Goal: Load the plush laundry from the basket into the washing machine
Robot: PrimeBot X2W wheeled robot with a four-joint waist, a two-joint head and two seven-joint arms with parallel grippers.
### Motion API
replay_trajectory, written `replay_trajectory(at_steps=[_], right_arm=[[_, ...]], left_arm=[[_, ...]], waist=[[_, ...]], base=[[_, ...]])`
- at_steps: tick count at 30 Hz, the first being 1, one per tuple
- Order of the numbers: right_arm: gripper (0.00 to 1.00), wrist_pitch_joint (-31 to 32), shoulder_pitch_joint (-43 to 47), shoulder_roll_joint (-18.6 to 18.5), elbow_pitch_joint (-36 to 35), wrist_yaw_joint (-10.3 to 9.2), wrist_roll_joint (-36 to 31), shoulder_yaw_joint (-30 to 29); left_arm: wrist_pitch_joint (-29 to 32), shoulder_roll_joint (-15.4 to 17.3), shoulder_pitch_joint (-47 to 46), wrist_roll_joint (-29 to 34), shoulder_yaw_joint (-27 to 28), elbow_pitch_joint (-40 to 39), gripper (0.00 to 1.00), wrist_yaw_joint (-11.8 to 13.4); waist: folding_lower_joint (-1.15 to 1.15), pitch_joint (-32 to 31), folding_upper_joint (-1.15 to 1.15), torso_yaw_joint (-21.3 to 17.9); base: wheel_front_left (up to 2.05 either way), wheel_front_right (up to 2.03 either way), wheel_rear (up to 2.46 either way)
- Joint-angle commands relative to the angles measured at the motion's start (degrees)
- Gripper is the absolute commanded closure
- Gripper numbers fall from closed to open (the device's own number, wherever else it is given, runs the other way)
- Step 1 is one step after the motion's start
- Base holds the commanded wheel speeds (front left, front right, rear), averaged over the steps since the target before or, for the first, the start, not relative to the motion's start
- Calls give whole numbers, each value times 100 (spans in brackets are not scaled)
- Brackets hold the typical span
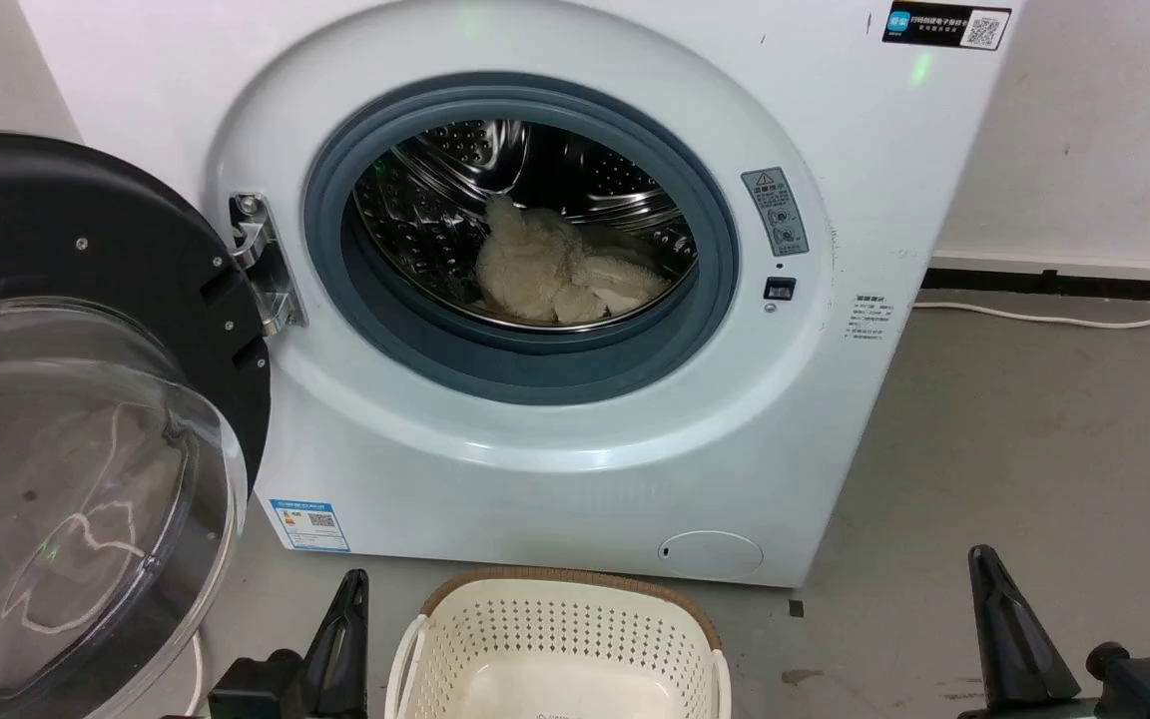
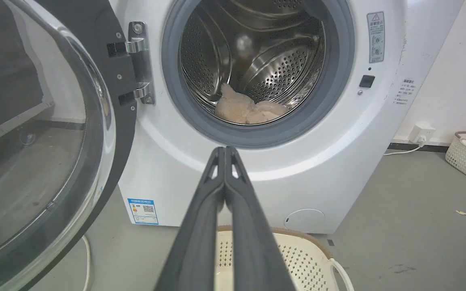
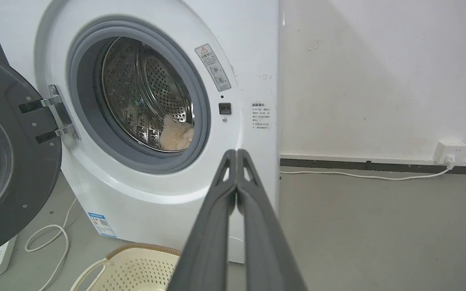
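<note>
Bubble glass and a black rim make up the door, which stands open at the left of the head view on a steel hinge. At the lower left of the washer front is a blue-and-white label with a QR code; its print is too small to read.

The left gripper rises from the bottom middle of its wrist view. Its fingers are pressed together along their length with nothing between them.

A grey gasket rings the steel drum. The plush lies inside on the drum's floor, at frame centre. Below it, at the bottom edge, the basket stands on the floor just before the washer, with its pale bottom in view.

Right of the opening is a grey warning sticker that carries a triangle with an exclamation mark above pictograms. Under it is a small black catch, then a block of tiny text I cannot read. At the upper right, a black label bears a blue logo, white characters and a QR code, all illegible.

The right gripper has its fingers pressed together too, holding nothing. At the far right of its view a white cable runs along the wall to a socket.
</note>
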Motion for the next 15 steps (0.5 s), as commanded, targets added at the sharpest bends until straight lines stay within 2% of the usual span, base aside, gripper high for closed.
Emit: replay_trajectory(at_steps=[1,15], right_arm=[[100,37,-47,0,2,0,-43,7],[100,201,-141,-1,7,1,-134,23]], left_arm=[[36,-16,-29,51,24,-32,100,-8],[200,-48,-85,161,104,-111,100,-22]], waist=[[0,5,0,-3],[0,37,0,-23]], base=[[0,0,0],[0,0,0]])
